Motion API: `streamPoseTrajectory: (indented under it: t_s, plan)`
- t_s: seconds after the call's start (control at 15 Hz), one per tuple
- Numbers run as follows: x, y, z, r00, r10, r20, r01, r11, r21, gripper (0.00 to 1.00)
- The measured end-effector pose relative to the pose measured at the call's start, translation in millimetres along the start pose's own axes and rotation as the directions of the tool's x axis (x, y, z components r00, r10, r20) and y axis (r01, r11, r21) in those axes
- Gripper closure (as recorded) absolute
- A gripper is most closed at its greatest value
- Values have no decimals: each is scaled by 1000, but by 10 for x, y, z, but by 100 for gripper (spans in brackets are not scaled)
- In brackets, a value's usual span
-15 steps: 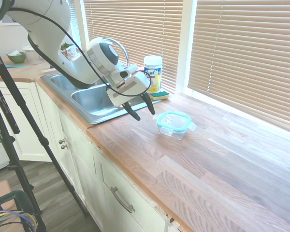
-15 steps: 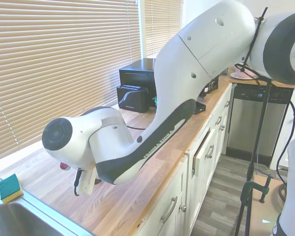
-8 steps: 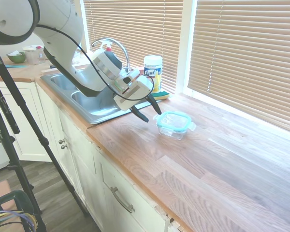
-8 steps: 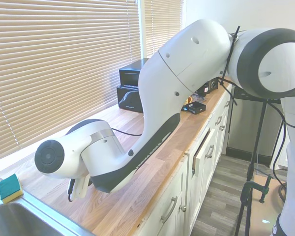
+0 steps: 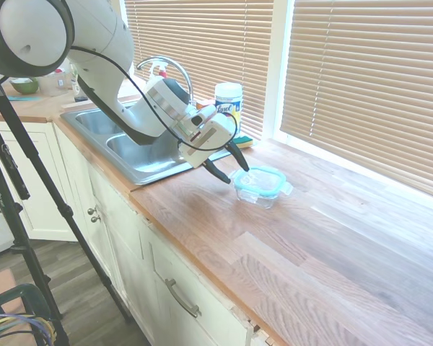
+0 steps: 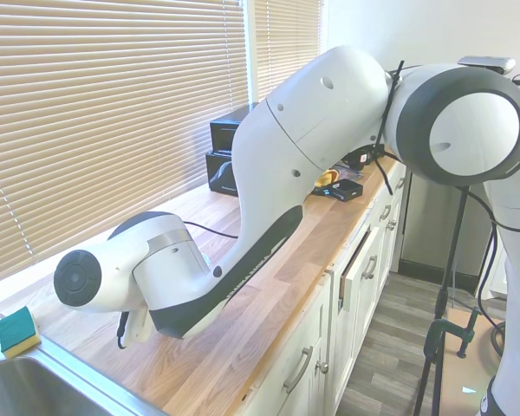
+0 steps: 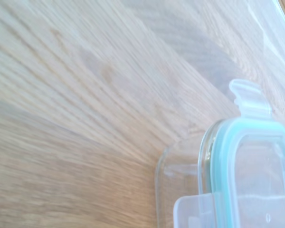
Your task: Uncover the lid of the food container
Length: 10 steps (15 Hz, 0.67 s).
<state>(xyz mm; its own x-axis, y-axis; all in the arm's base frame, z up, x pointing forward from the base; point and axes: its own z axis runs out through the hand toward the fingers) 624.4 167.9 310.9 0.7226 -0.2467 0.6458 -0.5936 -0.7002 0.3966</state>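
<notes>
The table (image 5: 310, 245) is a long run of wood planks, warm brown with plain grain, set over white cabinets (image 5: 115, 238) with metal handles. At one end it meets a steel sink (image 5: 141, 155) with 1 curved faucet (image 5: 175, 71). 2 windows with tan slatted blinds (image 5: 368, 79) stand behind the table and let in bright light.

On the wood sits 1 food container (image 5: 258, 193), a shallow clear glass dish, with 1 lid (image 5: 260, 178) resting on top of it (teal rim, clear snap tabs sticking out at the sides). The wrist view shows the lid (image 7: 249, 175) sitting slightly askew on the glass, with 2 tabs in sight and bare wood around it.

Near the window behind the sink stands 1 Lysol canister (image 5: 229, 108) with a white cap, and 1 sponge (image 5: 239, 142) lies at its foot, teal over yellow. The second exterior view shows the sponge (image 6: 17, 331) by the sink edge and 2 black boxes (image 6: 239, 152) farther along the table.

The 1 hand (image 5: 233, 167) hovers just beside the container on the sink side, its 2 dark fingers (image 5: 218, 171) spread apart and pointing down toward the wood, gripping nothing.
</notes>
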Motion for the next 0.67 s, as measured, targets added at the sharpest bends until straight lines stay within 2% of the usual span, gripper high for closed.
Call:
streamPoseTrajectory:
  t_s: [0.67]
  plan:
    - [-26,-7,8,1000,-8,22,8,1000,-1,100]
